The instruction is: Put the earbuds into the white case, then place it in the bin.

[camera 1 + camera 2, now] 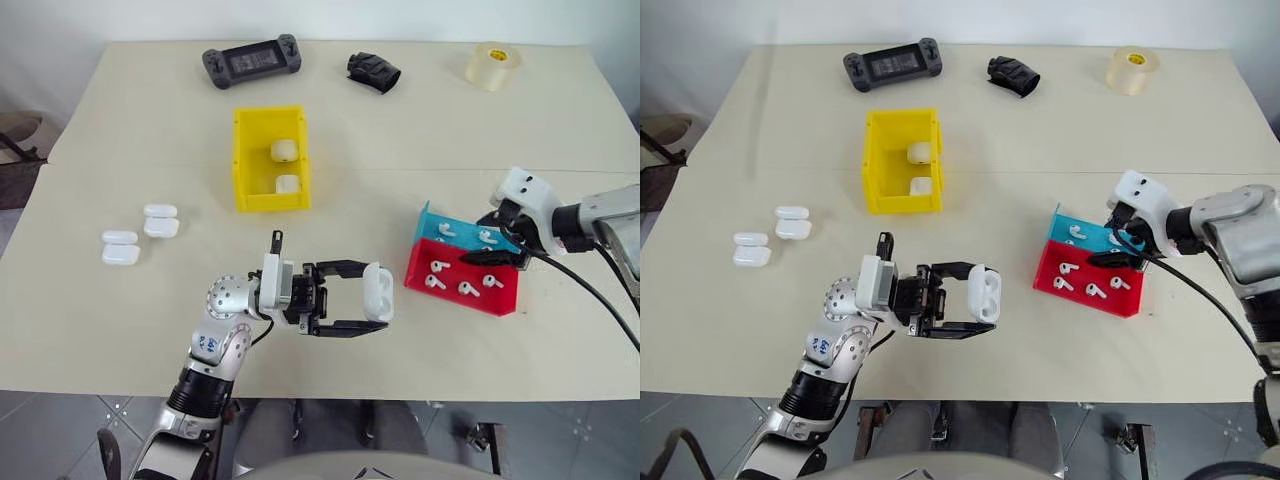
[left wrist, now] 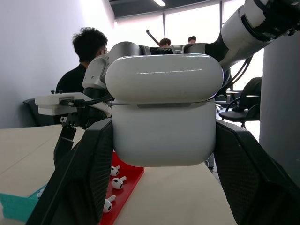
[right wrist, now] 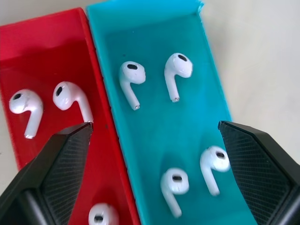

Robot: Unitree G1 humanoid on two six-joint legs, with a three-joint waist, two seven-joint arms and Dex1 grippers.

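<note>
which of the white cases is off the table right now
The white case clamped in the left gripper, held above the table. Two others lie on the table at the robot's left, and two sit inside the yellow bin.

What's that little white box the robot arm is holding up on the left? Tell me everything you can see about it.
The white case is a small, glossy, rounded plastic box. A thin seam shows between the lid and the body, and the lid is open. It is pinched by its two sides between the black fingers of the left gripper, lifted clear of the beige table, near the front edge. It sits upright in the left wrist view. Nothing else touches it.
</note>
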